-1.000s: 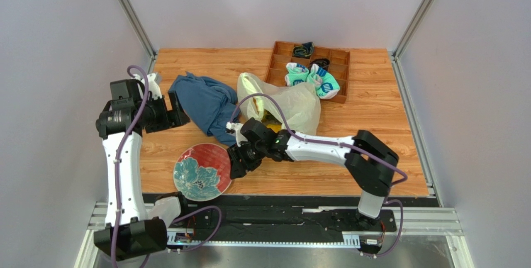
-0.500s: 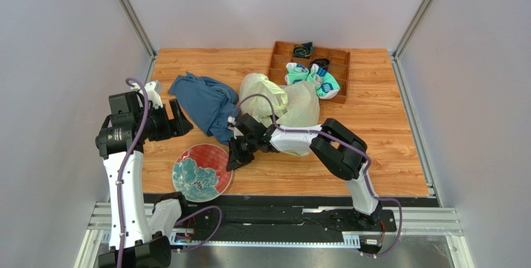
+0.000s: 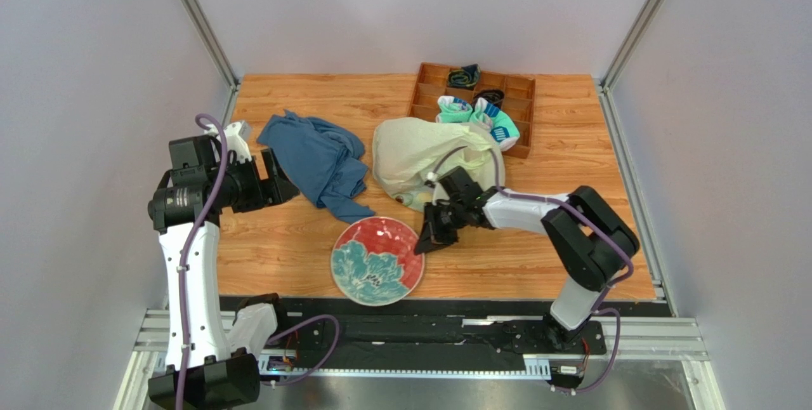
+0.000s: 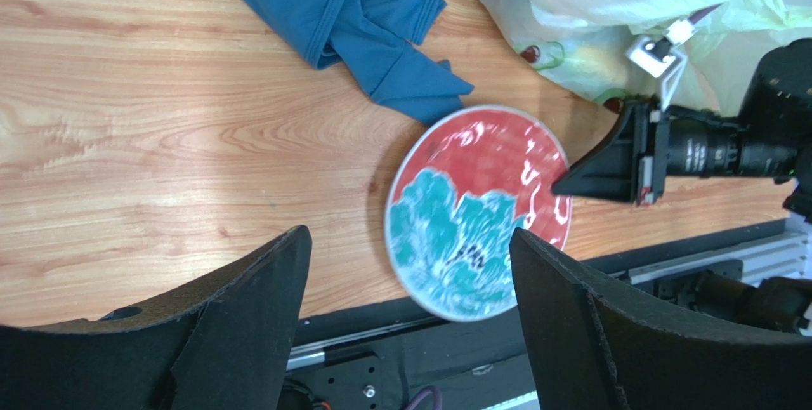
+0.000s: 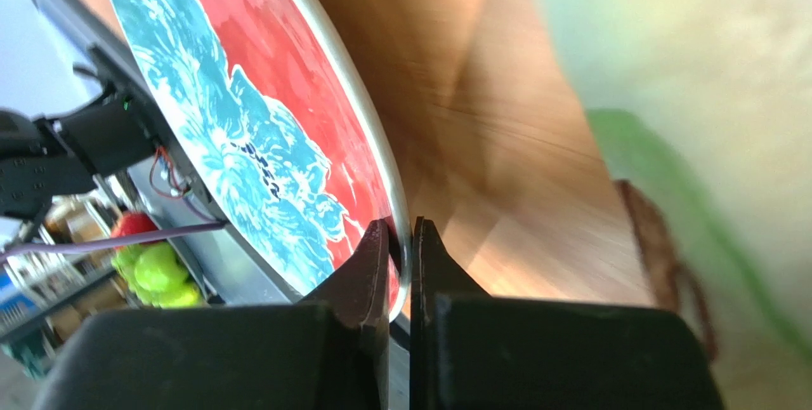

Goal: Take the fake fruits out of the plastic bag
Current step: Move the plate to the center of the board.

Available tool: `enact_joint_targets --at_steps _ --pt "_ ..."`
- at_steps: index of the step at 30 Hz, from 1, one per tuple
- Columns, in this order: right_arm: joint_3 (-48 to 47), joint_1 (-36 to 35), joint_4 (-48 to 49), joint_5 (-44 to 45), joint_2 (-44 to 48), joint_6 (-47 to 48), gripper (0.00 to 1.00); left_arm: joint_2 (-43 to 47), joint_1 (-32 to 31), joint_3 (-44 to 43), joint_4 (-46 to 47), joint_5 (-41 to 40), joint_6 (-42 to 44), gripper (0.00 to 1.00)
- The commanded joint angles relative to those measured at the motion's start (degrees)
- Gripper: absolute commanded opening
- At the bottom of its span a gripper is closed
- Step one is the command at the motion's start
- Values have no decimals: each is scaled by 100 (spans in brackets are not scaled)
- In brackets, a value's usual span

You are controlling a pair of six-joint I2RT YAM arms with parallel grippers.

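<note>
The plastic bag (image 3: 410,148) lies crumpled, thin, pale yellow-green. The right gripper (image 3: 425,242) pinches the plate (image 3: 372,262) rim - the left gripper (image 3: 277,175) is spread wide.

What lies inside the plastic bag (image 3: 419,148), right edge, cannot be told; the plate (image 5: 238,143) is cut off upper left.

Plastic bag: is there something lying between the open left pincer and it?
Yes. The blue cloth lies crumpled between the left pincer and the plastic bag. The right pincer, just beside the bag, is shut on the rim of the plate.
</note>
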State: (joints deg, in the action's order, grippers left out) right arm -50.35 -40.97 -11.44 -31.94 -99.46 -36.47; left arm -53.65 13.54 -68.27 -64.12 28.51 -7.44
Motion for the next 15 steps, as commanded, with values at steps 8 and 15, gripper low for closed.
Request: enact_joint_targets --at_steps 8,15 --pt "571 1197 -1183 831 1156 1343 45 -322 -44 -90 409 699 -187 85" --pt "-1125 881 -4073 -13 2035 3073 93 -418 -1325 -677 821 884 234 90"
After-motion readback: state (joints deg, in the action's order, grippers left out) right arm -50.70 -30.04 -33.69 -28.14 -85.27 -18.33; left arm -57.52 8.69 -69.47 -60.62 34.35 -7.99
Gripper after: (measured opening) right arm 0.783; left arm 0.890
